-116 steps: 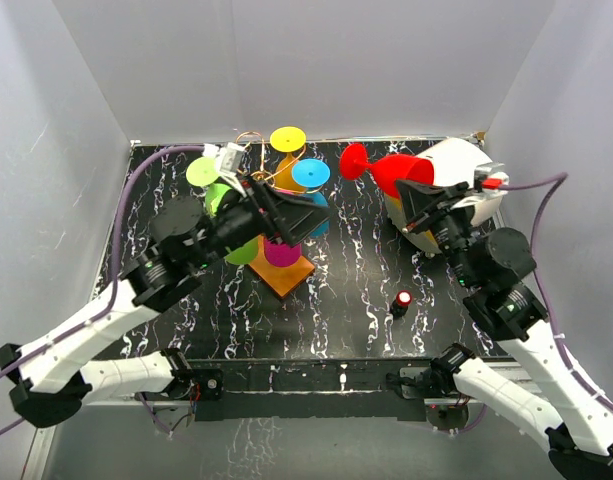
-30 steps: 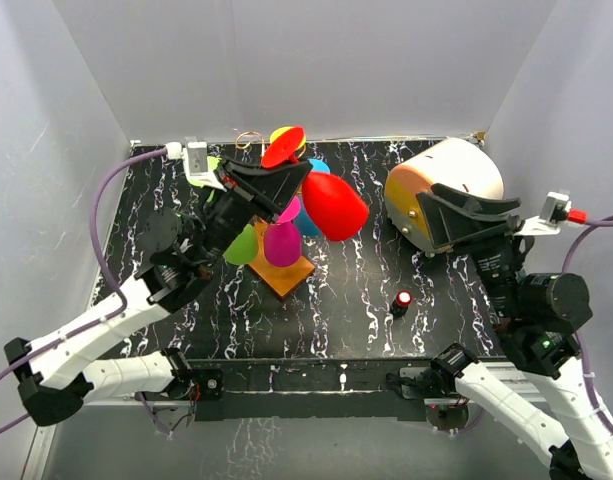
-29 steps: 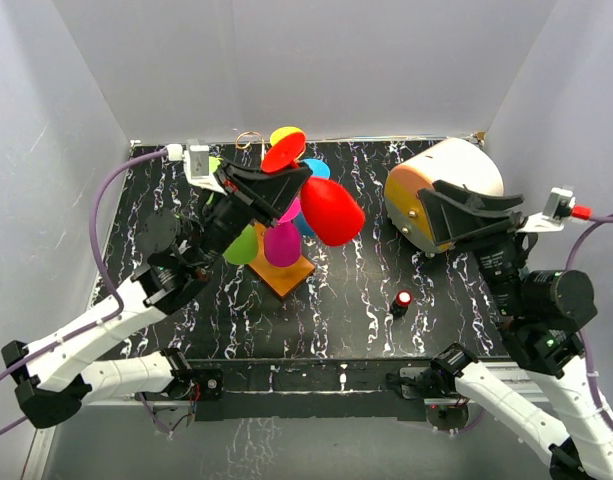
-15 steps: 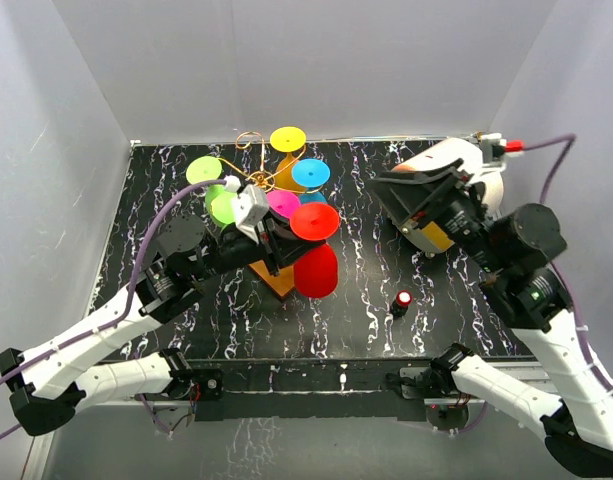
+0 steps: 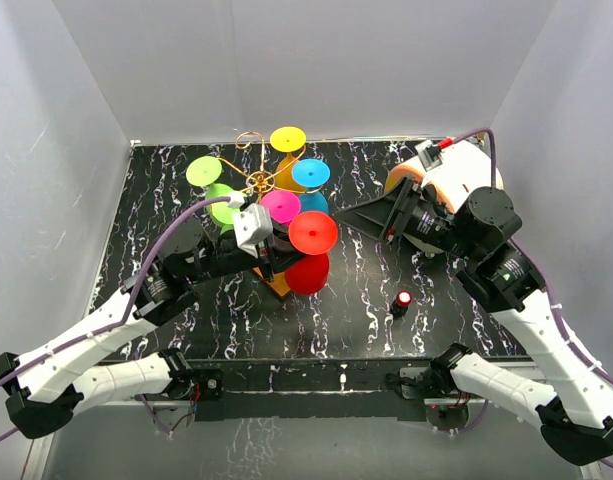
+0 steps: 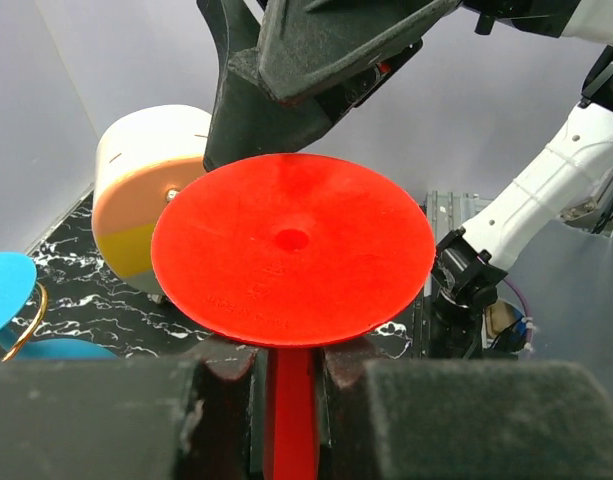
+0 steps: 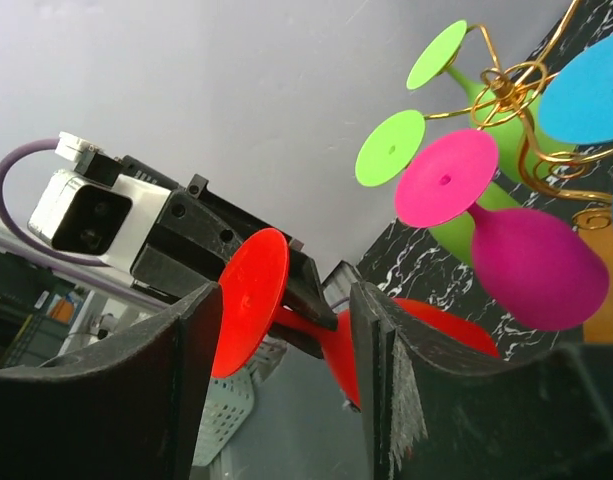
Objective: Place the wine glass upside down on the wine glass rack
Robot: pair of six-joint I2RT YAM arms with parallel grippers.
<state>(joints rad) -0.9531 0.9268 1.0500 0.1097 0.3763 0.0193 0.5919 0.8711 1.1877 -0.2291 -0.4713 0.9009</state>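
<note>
Left pincer (image 6: 290,385) is clenched on the stem of the red wine glass (image 5: 313,232), which hangs upside down with its flat foot just above the fingers and its bowl below them. Close on its left stands the wine glass rack (image 5: 257,181), its gold wire carrying a magenta glass (image 5: 281,205) and a blue glass (image 5: 311,173) foot-up. Whether a wire arm bears the red glass cannot be told. Ahead, the right pincer (image 7: 284,300) faces it, half open and gripping nothing. A cream-and-orange drum (image 6: 151,190) lies farther off.
</note>
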